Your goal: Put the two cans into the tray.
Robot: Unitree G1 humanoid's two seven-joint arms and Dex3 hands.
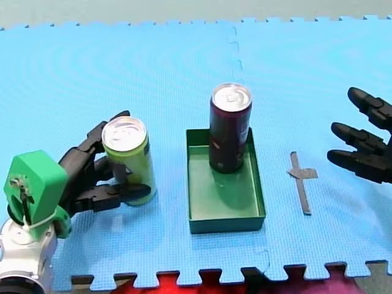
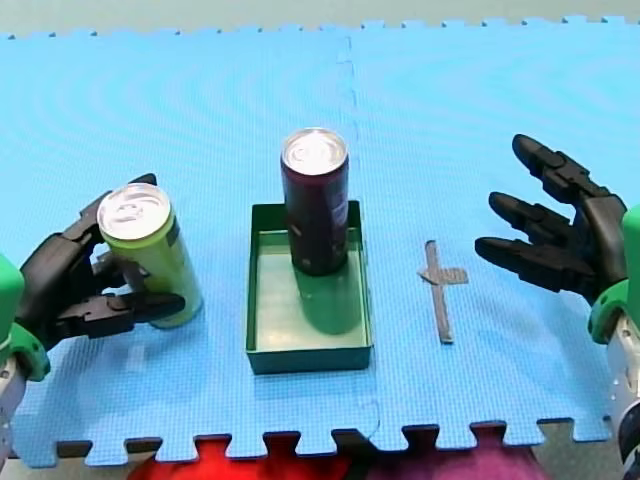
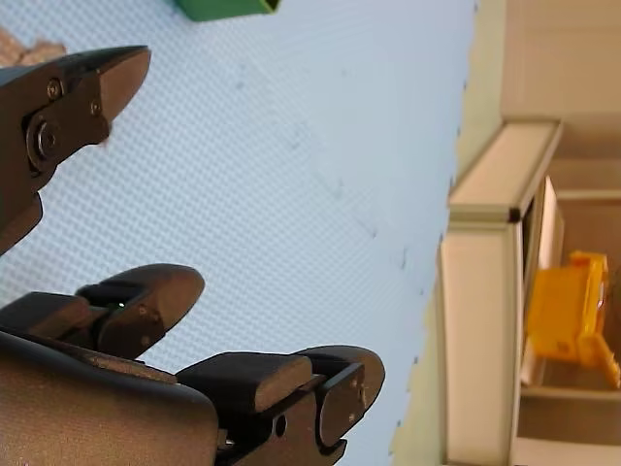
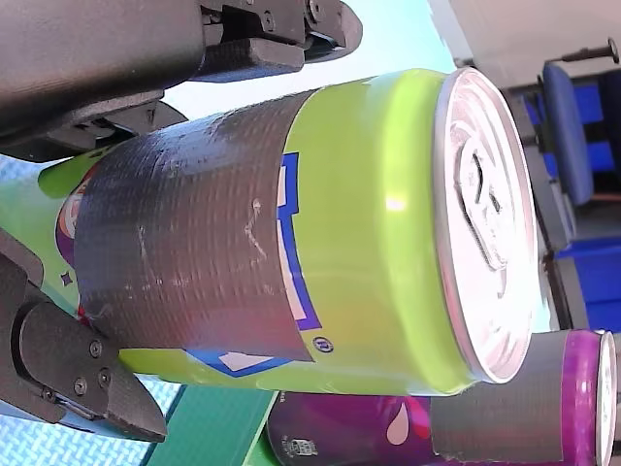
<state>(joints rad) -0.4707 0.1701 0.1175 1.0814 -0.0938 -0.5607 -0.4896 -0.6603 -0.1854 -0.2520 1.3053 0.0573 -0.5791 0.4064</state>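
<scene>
A lime-green can (image 1: 127,156) wrapped in grey tape stands upright on the blue mat, left of the green tray (image 1: 226,215). My left hand (image 1: 105,176) is shut on it, with the thumb in front and the other fingers behind. The second wrist view shows this hand's fingers (image 4: 116,58) around the green can (image 4: 320,233), with the purple can (image 4: 485,417) beyond. The dark purple can (image 1: 230,131) stands upright in the tray's far end. My right hand (image 2: 540,235) is to the right of the tray, above the mat, holding nothing.
A grey tape cross (image 1: 301,177) is stuck on the mat between the tray and my right hand. The mat's toothed front edge (image 1: 202,275) runs close below the tray. The tray's near half is bare. A tray corner (image 3: 223,8) appears in the first wrist view.
</scene>
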